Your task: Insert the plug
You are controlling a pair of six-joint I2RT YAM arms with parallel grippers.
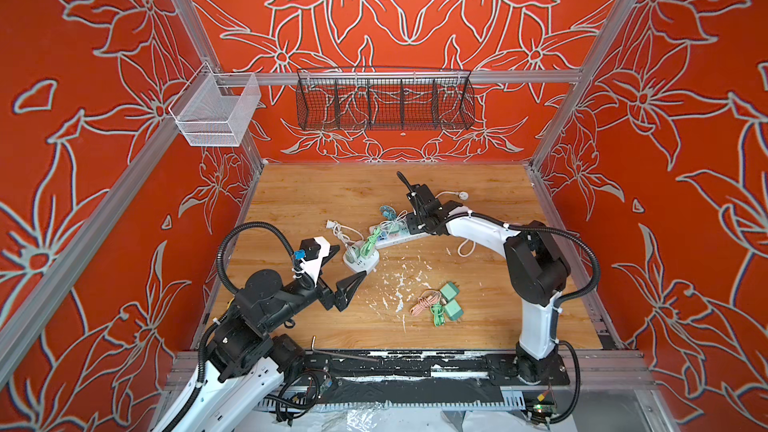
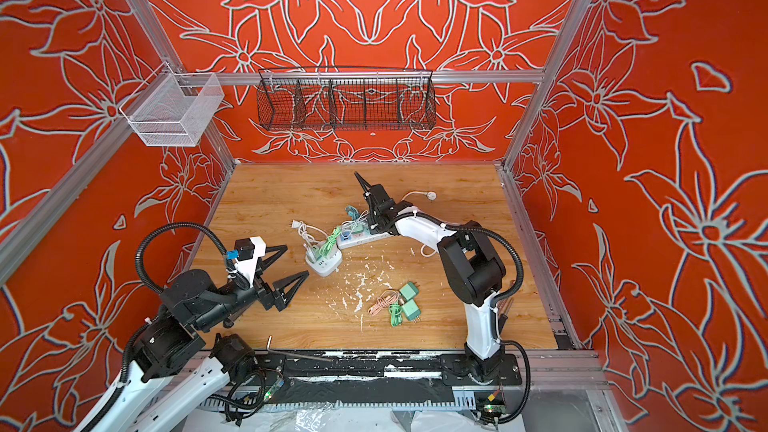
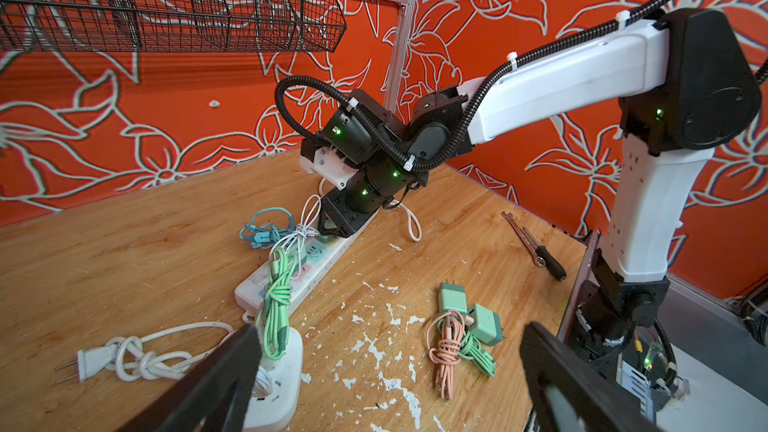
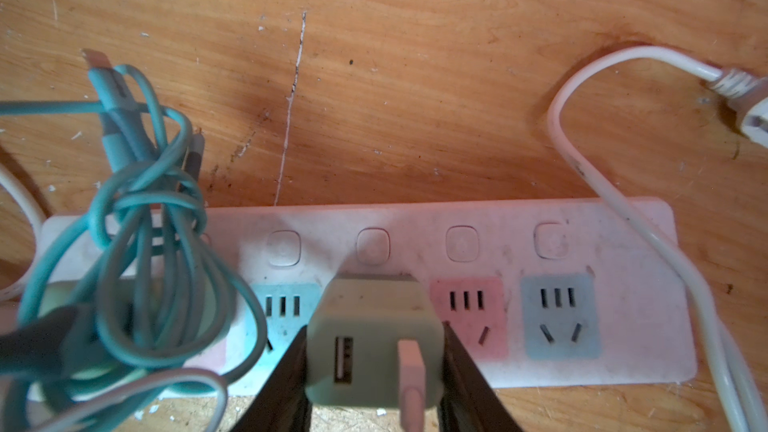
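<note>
The plug (image 4: 374, 338), a pale green USB charger block, stands on the power strip (image 4: 623, 243), between a teal socket and a pink one. Its prongs and the socket under it are hidden by its own body, so how deep it sits cannot be read. A pink connector (image 4: 411, 371) is pushed into one of its two ports.

The right jaws lie close against the block's two sides. Their lower parts run off the picture's edge, and whether they squeeze the block or merely flank it cannot be told. In both top views the right arm (image 1: 478, 226) leans over the strip (image 1: 399, 238) and covers the plug entirely.

A tangled teal cable (image 4: 137, 209) lies over one end of the strip and blurs what sits beneath it. The strip's white cord (image 4: 602, 184) loops away across the desk (image 1: 478, 326) to its own plug head (image 4: 748, 114), which is cut off at the border.

The left jaws stand wide apart and hold nothing, beside a white cube adapter (image 3: 282, 367) that carries a green cable (image 3: 276, 305). One dark finger (image 3: 232, 367) overlaps the cube in the left wrist view, but is well above it and does not touch it. Two spare green chargers (image 1: 451, 299) lie near the desk's front with coiled pink and green leads (image 1: 424, 301).
</note>
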